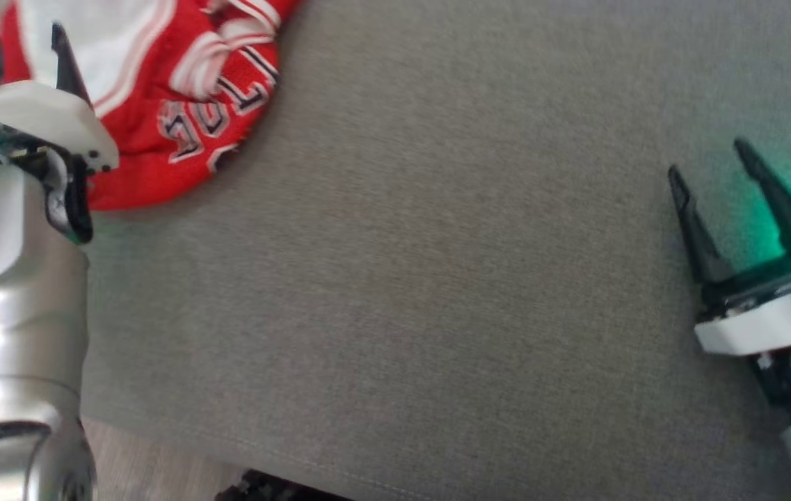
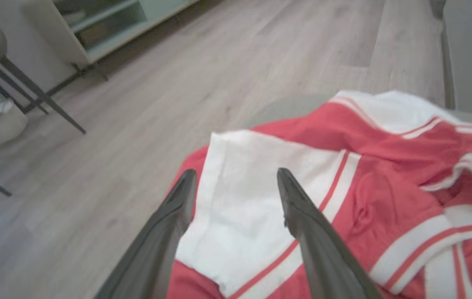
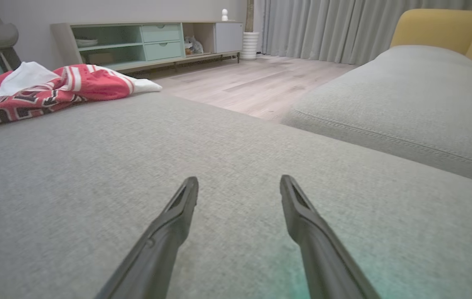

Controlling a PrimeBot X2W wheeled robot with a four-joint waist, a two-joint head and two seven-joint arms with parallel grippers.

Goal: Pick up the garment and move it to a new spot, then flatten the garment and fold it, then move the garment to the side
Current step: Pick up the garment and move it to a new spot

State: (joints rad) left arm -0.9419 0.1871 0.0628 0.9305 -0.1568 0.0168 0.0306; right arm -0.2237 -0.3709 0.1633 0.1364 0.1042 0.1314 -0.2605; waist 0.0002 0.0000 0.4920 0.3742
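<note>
The garment (image 1: 158, 104) is a red and white jersey with dark lettering, lying crumpled at the far left corner of a grey sofa cushion (image 1: 437, 278). In the left wrist view my left gripper (image 2: 236, 176) is open, its two dark fingers spread over a white panel of the garment (image 2: 385, 166), with nothing between them. One left finger (image 1: 67, 62) stands over the white panel in the head view. My right gripper (image 1: 707, 156) is open over bare grey cushion at the right, far from the garment (image 3: 53, 89). A green glow falls on the fabric by it.
The cushion's front edge and wood floor (image 1: 152, 459) lie at the lower left. A second grey cushion (image 3: 406, 91) and a yellow backrest (image 3: 443, 25) lie beyond a gap. A low cabinet (image 3: 148, 41) and chair legs (image 2: 32, 91) stand across the floor.
</note>
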